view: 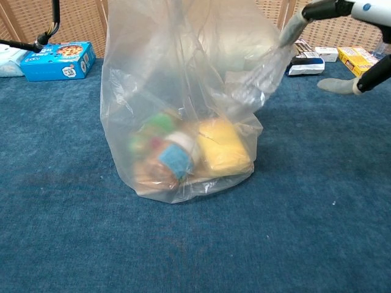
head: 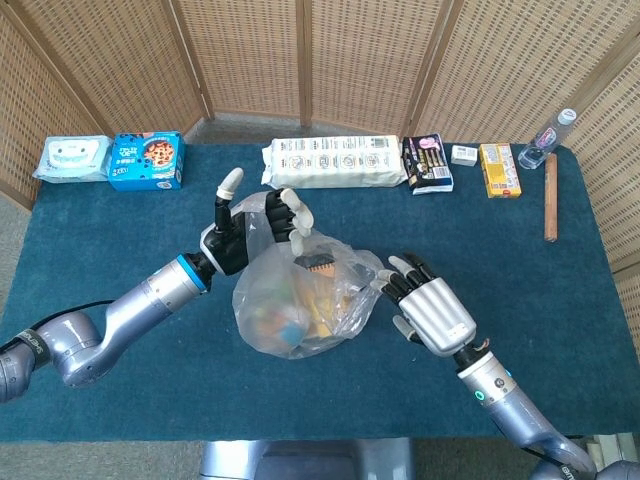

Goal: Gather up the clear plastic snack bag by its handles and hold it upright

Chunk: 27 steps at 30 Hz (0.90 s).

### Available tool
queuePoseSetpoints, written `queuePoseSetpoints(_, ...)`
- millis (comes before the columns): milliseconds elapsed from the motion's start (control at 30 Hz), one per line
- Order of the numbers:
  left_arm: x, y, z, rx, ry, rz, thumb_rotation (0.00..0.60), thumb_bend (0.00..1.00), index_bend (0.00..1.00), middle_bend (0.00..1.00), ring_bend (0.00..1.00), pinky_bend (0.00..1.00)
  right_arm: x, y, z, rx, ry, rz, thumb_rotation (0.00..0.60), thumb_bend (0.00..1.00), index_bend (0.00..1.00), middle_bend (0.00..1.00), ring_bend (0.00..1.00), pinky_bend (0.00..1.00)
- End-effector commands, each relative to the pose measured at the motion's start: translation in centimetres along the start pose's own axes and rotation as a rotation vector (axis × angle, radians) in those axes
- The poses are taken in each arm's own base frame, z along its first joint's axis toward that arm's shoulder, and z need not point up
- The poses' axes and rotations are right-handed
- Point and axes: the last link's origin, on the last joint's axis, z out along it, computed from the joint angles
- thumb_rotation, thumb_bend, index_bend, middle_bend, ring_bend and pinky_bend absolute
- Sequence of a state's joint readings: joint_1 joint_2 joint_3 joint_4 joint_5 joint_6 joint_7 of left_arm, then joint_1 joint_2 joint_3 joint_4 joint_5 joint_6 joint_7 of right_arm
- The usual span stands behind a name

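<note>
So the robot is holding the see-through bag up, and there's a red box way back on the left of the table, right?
Almost. The box is blue, not red, as the head view shows. It does sit far back on the left, and the left hand holds the see-through bag up.

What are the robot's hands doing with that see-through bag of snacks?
The robot is spreading open the clear plastic snack bag on the blue table. Its left hand grips the bag's top at the far side. Its right hand has its fingers spread at the other side, fingertips against the plastic, pulling it outward. The bag sits upright on the table, not yet lifted.
</note>
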<state>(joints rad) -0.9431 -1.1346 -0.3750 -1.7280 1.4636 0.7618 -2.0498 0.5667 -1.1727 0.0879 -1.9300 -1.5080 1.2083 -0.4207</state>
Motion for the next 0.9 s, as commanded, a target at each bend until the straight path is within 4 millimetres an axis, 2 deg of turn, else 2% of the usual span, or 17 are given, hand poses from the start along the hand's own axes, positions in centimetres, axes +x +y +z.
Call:
queuePoseSetpoints(33, -0.2, -0.1, 0.1, 0.001, -0.004, -0.002, 0.000, 0.20, 0.46, 0.48, 0.45, 0.52, 0.1, 0.0, 0.1, 0.004, 0.041, 0.020, 0.600, 0.28, 0.18, 0.20, 0.11, 0.08)
queuePoseSetpoints(133, -0.4, -0.1, 0.3, 0.004, -0.008, 0.000, 0.000, 0.20, 0.46, 0.48, 0.45, 0.52, -0.1, -0.2, 0.4, 0.013, 0.075, 0.033, 0.600, 0.24, 0.15, 0.19, 0.11, 0.08)
queuePoseSetpoints(300, -0.8, -0.1, 0.7, 0.001, -0.014, -0.002, 0.000, 0.20, 0.46, 0.48, 0.45, 0.52, -0.7, -0.9, 0.9, 0.037, 0.113, 0.059, 0.600, 0.22, 0.15, 0.19, 0.11, 0.08)
queuePoseSetpoints(600, -1.1, 0.0, 1.3, -0.003, -0.013, -0.007, 0.000, 0.20, 0.46, 0.48, 0.45, 0.52, -1.8, -1.9, 1.7, 0.073, 0.114, 0.071, 0.600, 0.21, 0.15, 0.19, 0.11, 0.08)
queuePoseSetpoints(900, -1.1, 0.2, 1.3, -0.005, -0.012, -0.006, 0.000, 0.20, 0.46, 0.48, 0.45, 0.52, -3.1, -1.8, 2.0, 0.076, 0.101, 0.067, 0.600, 0.22, 0.14, 0.19, 0.11, 0.08)
